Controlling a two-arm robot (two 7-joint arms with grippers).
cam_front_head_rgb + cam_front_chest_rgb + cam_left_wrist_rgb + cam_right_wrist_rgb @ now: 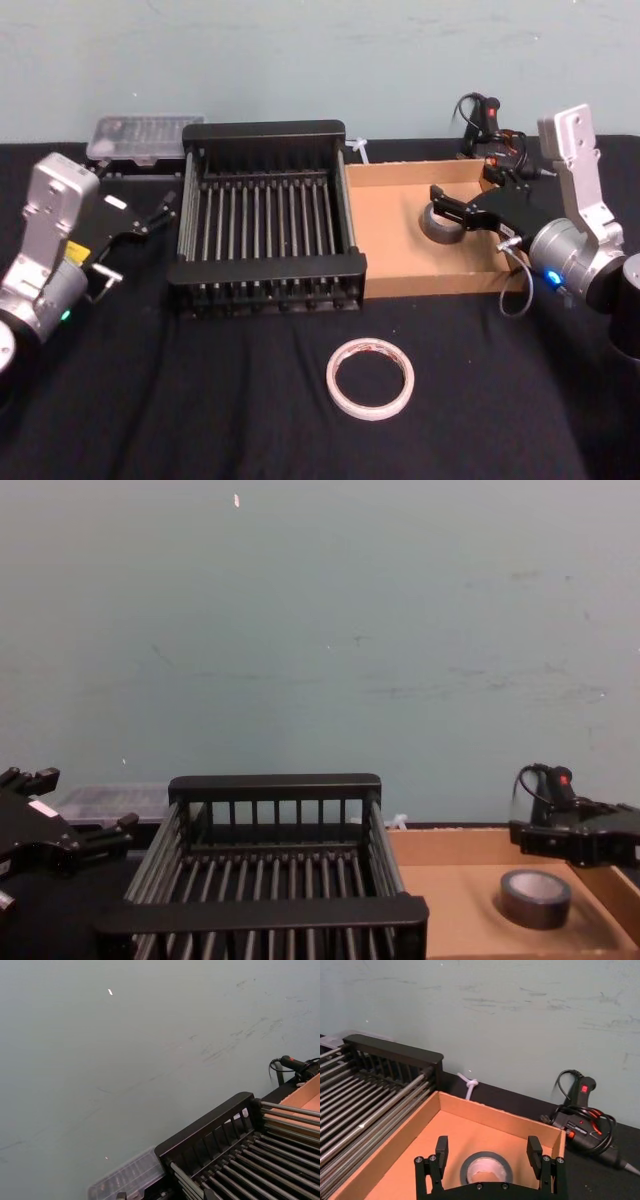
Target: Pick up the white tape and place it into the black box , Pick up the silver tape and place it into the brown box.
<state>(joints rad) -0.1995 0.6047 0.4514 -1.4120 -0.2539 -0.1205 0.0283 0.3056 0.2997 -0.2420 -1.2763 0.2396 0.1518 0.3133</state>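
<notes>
The right gripper (pixel 446 210) reaches in over the right wall of the brown box (pixel 395 240), and its near finger crosses the top of the silver tape (pixel 440 226), hiding part of the roll's upper edge in the head view; the right wrist view shows the two fingers (pixel 441 1150) spread wide, one to each side of the roll and clear of it, while the roll lies flat on the cardboard floor. In the chest view the box's near wall is cut off by the lower edge, and the gripper shows as a dark block just above and to the right of the roll. The left gripper (pixel 160 212) hangs to the left of the black box (pixel 268 270), its fingers apart and holding nothing. The black box's slatted floor is bare, and it stands touching or just beside the brown box's left wall; I cannot tell which. The white tape (pixel 370 378) lies flat on the black table (pixel 200 400), near of both boxes, with open cloth all around it. Behind the black box's far left corner sits a clear plastic case (pixel 143 137), partly hidden by the crate rim; a black and red corded tool (pixel 582 1120) lies beyond the brown box's far right corner. Count: two tapes, two boxes, two grippers.
</notes>
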